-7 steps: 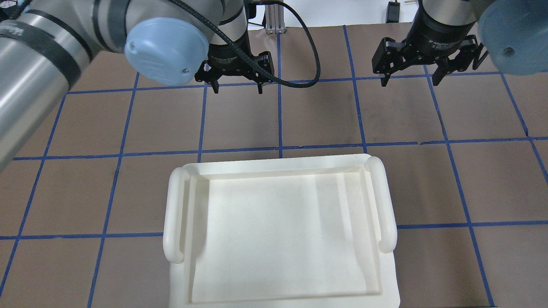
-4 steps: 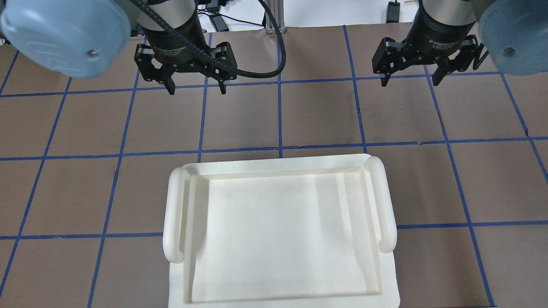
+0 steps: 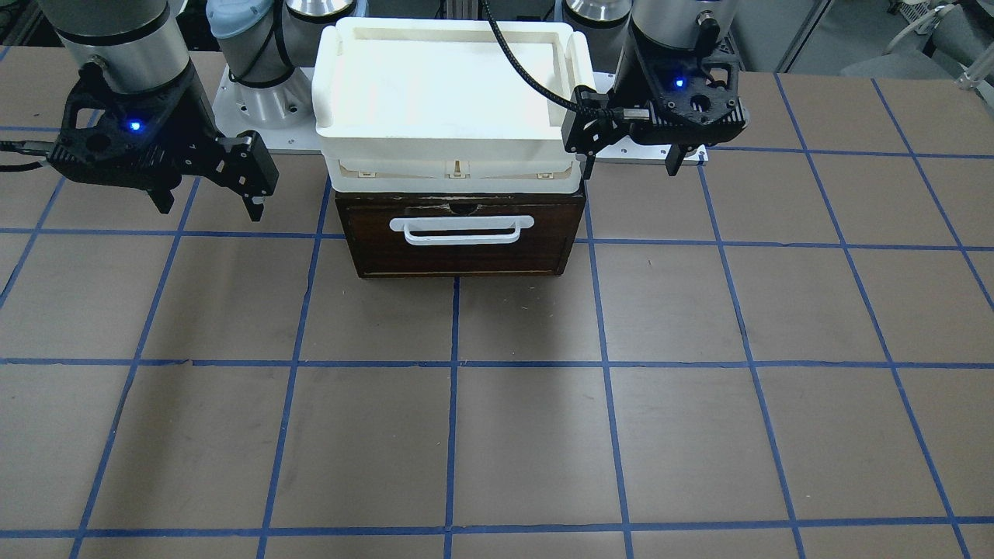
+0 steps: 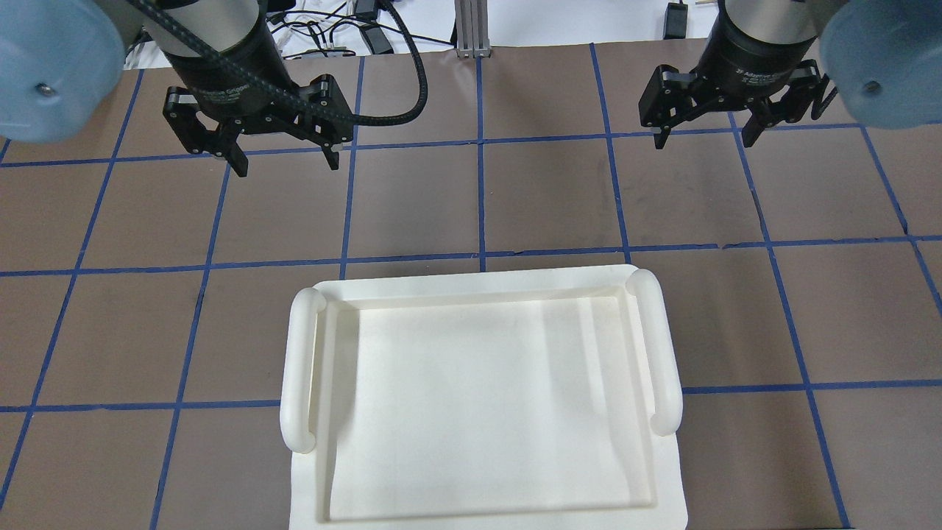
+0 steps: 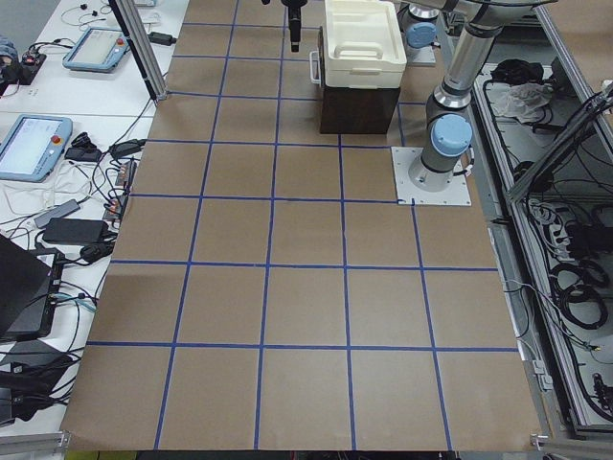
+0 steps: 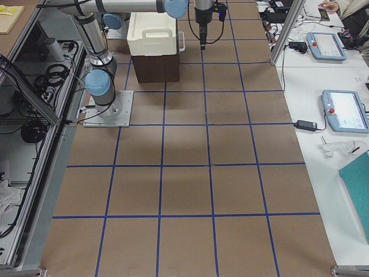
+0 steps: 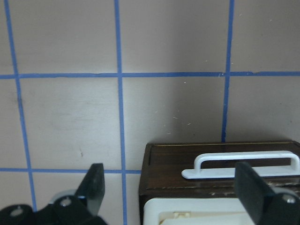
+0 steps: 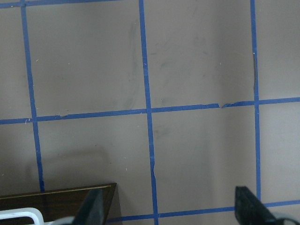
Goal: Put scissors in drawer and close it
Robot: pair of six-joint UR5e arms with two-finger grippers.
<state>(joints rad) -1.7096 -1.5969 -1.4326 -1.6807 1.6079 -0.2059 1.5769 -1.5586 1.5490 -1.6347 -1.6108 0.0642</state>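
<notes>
- The drawer (image 3: 462, 260) sits pushed in under the white tray (image 3: 334, 93). The scissors show in no view, so we cannot place them.
- Its handle (image 3: 462, 230) runs left-right on the far face.
- Our left gripper (image 3: 630, 159) hovers nearer, beside the drawer's corner. The right gripper (image 3: 210, 206) hangs farther off. Both point down, spread and empty.

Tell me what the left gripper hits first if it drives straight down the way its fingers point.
Most likely the brown tabletop with blue tape lines, just in front of the dark wooden drawer. The left gripper hangs open, pointing down. Depth is unclear, so the drawer's corner may be close.
</notes>
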